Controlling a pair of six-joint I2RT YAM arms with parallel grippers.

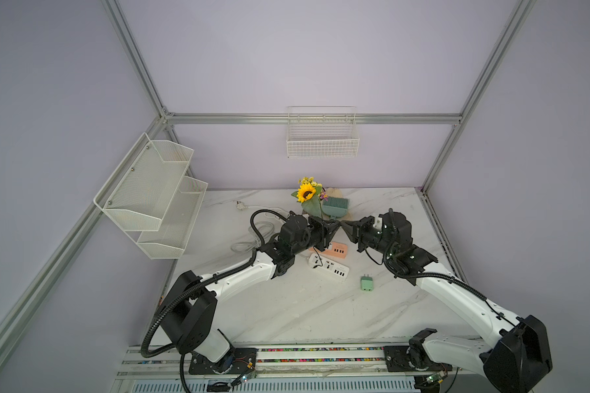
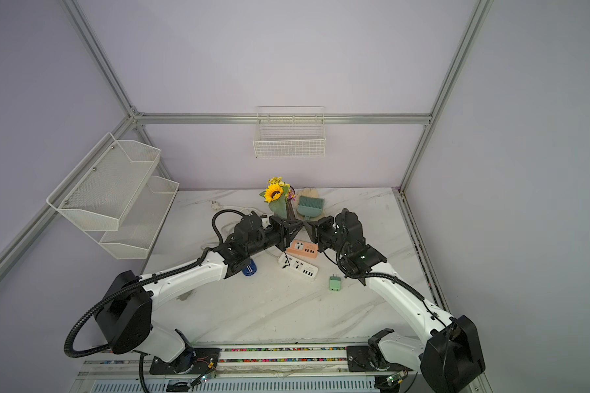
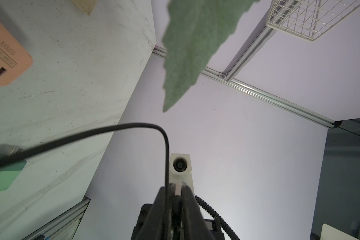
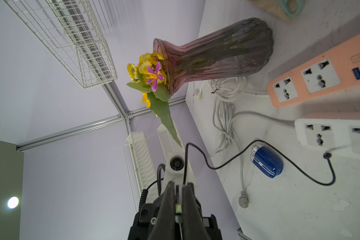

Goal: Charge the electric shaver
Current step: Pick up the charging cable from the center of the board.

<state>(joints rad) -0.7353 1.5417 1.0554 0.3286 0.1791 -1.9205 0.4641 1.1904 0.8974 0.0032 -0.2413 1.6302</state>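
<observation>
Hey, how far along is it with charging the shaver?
Done: neither end of the black cable is plugged in yet. In hand: the left gripper and right gripper both pinch one end of the cable in the air. Left: the shaver lies on the table, not yet connected.

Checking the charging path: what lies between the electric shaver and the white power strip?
In the right wrist view, only the black cable crosses bare tabletop between the electric shaver and white power strip.
</observation>
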